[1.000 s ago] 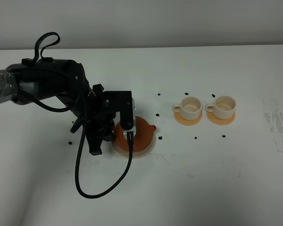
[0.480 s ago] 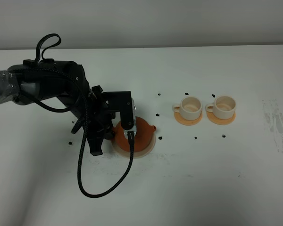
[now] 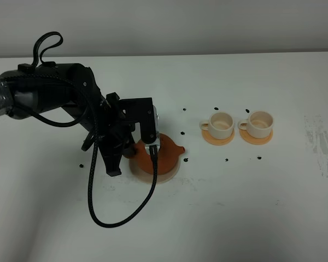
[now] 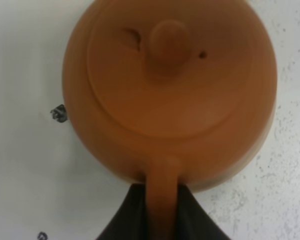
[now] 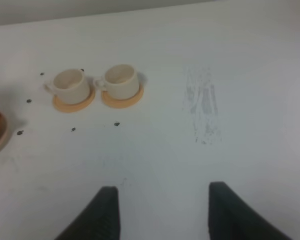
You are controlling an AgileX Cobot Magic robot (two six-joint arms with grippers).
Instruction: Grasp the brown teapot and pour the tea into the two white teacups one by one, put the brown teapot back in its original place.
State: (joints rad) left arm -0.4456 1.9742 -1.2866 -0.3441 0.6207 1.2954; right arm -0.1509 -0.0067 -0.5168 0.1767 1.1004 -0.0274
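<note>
Left claw [image 4: 161,195] shut on the loop handle of the brown teapot [image 3: 164,155], dark fingers [image 4: 130,215] pressed on either side of the handle in the left wrist view. Teapot is over the pale beige disc [image 3: 174,171], left of centre on the white surface [image 3: 235,207], lid and knob on, short spout pointing toward the cups. Can't tell if its base touches the disc. Black left arm [image 3: 54,98] with a looping cable covers the teapot's handle side in the high view. Two white teacups, left cup [image 3: 221,122] and right cup [image 3: 261,123], are side by side, well to the right of the teapot. Each is upright on its own orange coaster [image 3: 217,140] [image 3: 257,138], handles to the left. Right claw [image 5: 164,189] is wide open with nothing between its fingers, over bare surface. Small black marks dotted around teapot and cups, grey scuff [image 3: 317,142] near the right edge.
</note>
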